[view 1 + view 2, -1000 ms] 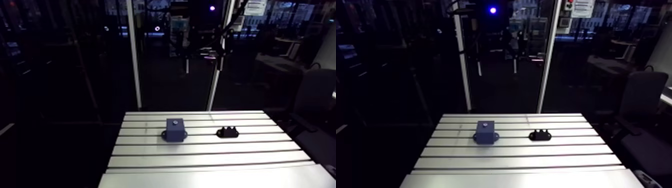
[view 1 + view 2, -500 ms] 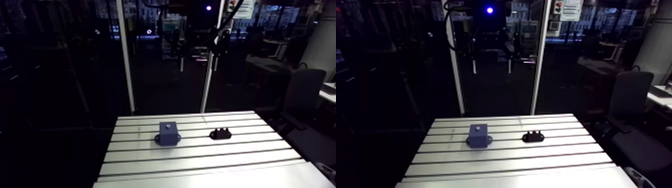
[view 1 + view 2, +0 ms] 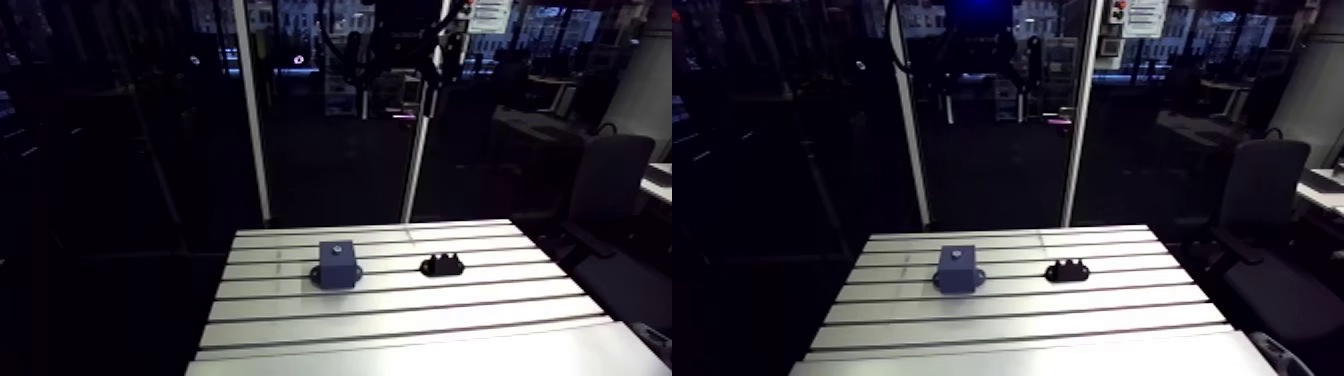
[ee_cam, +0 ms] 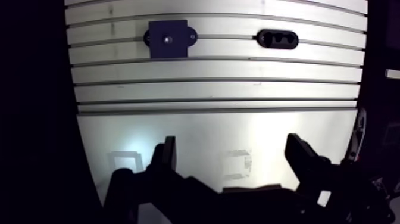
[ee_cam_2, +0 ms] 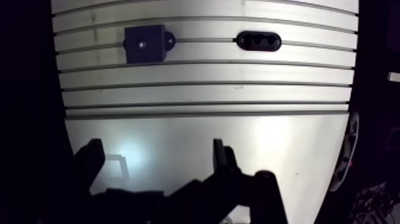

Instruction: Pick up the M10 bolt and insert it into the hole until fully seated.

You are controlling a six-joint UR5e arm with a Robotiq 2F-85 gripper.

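While blue block (image 3: 337, 262) and black holder (image 3: 444, 264) stay put, gripper (image 4: 232, 140) spread wide, empty.

The camera on the arm turns a little. In the arm view the table (image 3: 420, 320) now lies slightly further left, and its far edge slants where earlier it ran level.

Gripper (image 4: 232, 144): two fingers (image 4: 166, 156), matte black, flat slab tips with squared ends. Toward the gripper's base each finger thickens into angular, jointed linkage, also black (finer detail lost in shadow). Base itself a dark blocky mass
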